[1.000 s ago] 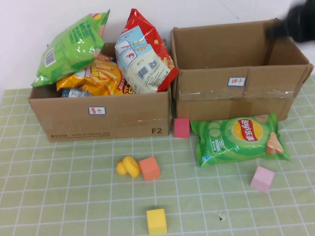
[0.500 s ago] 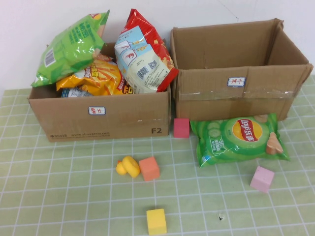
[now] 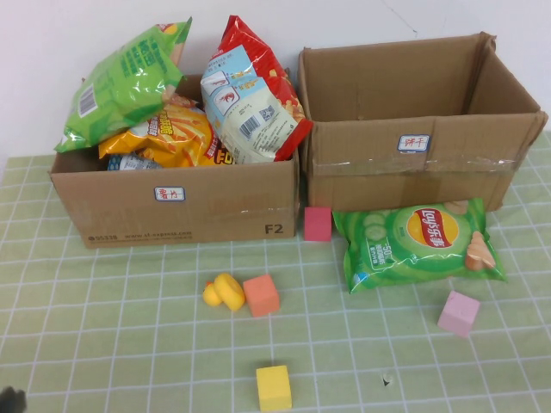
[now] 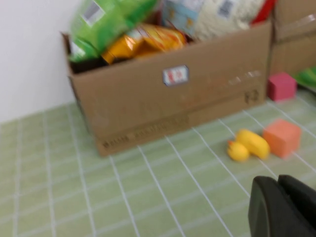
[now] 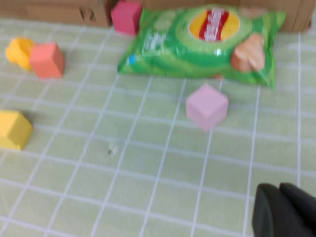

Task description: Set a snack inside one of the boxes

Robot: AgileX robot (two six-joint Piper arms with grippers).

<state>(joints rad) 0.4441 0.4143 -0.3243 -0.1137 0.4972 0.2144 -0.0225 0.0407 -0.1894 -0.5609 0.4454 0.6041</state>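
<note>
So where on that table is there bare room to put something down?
The front left of the table, ahead of the left box, is bare, as is the strip between the yellow cube and pink cube. It's crowded around the duck, orange cube and Lay's bag. The left gripper and right gripper show only at their cameras' edges.
</note>
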